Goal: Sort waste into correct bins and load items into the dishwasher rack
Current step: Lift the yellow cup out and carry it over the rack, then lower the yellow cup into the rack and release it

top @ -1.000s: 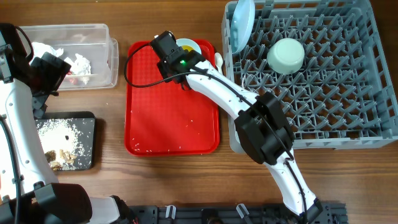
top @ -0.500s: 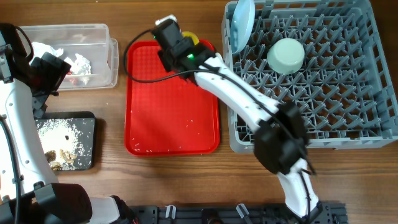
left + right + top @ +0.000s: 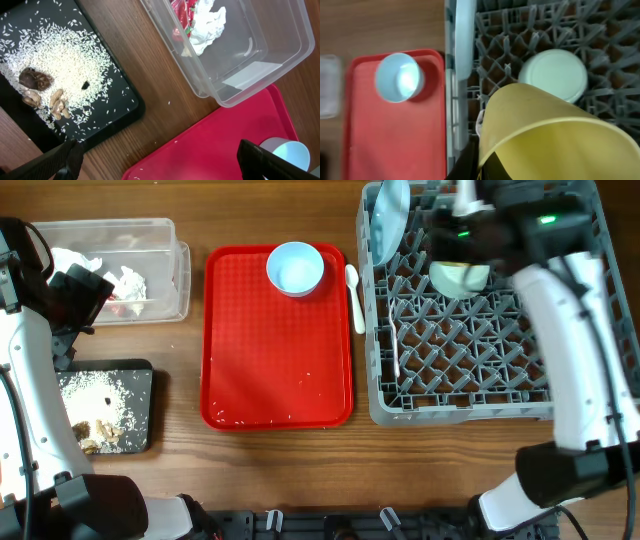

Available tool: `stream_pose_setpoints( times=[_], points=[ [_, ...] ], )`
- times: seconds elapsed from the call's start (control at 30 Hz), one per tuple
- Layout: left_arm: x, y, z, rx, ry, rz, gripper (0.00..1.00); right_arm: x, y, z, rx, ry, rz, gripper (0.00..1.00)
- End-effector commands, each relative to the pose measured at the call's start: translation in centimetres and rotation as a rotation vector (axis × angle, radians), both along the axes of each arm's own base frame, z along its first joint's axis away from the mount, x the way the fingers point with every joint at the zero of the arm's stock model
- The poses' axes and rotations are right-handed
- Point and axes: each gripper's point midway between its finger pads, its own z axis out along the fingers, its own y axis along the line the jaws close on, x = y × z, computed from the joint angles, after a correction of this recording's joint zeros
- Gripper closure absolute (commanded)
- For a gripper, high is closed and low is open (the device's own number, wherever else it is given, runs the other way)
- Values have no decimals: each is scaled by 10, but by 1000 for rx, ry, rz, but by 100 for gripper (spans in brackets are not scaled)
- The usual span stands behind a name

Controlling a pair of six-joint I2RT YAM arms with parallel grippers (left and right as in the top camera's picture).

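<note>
- Clear plastic tub point(image 3: 272, 30), far left of the desk point(image 3: 180, 340): holds crumpled white napkins point(image 3: 207, 22) and a red snack wrapper point(image 3: 181, 12), bunched at one end. The rest of the tub floor is bare.
- Black tray point(image 3: 127, 107), just beside the tub on the desk: a wide scatter of white rice grains point(image 3: 60, 55), with brownish food scraps point(image 3: 37, 80) clustered at one side.
- Red serving tray point(image 3: 275, 350), mid-desk: the light blue bowl point(image 3: 295, 268) sits upright at its far edge, with a few white crumbs on the tray floor.
- White spoon point(image 3: 354, 295) lies lengthwise along the gap between the red tray and the dishwasher rack point(image 3: 500, 370); cannot tell if it touches either.
- Rack contents: pale blue plate point(image 3: 390, 220) stands on edge along the left wall. The mint-green bowl point(image 3: 552, 75) sits upside down on the pegs near it. A thin white utensil point(image 3: 396, 350) lies on the grid, too small to tell which kind.
- Right tool point(image 3: 472, 162): clenched on the yellow cup point(image 3: 545, 125), grasping it at the rim. The cup is tilted, in the air over the rack, just beside the mint-green bowl.
- Left tool point(image 3: 160, 152): released, fingers wide apart with nothing between them. It hangs above the desk between the tub, black tray and red tray.
</note>
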Motion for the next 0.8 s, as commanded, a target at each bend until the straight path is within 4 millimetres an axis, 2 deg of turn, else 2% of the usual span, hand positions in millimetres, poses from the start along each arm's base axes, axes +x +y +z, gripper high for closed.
stream_pose_setpoints(
  times=[0.0, 0.1, 0.17, 0.27, 0.33, 0.43, 0.53, 0.63, 0.77],
  points=[
    [-1, 4, 0, 12, 3, 13, 0, -3, 6, 27, 321, -61, 231, 96],
    [-1, 4, 0, 12, 3, 13, 0, -10, -6, 35, 497, -70, 278, 96],
    [-1, 4, 0, 12, 3, 13, 0, -30, -4, 33, 625, -30, 337, 96],
    [-1, 4, 0, 12, 3, 13, 0, -54, 3, 15, 702, 42, 401, 96],
    [-1, 4, 0, 12, 3, 13, 0, -64, 6, -12, 737, 111, 398, 96],
    [-1, 4, 0, 12, 3, 13, 0, -60, 3, -40, 771, 142, 350, 96],
    [-1, 4, 0, 12, 3, 13, 0, -55, -5, -70, 881, 165, 271, 96],
    [-1, 4, 0, 12, 3, 13, 0, -53, -8, -78, 978, 125, 274, 96],
    [-1, 4, 0, 12, 3, 13, 0, -45, -22, -87, 1017, 111, 220, 96]
  ],
)
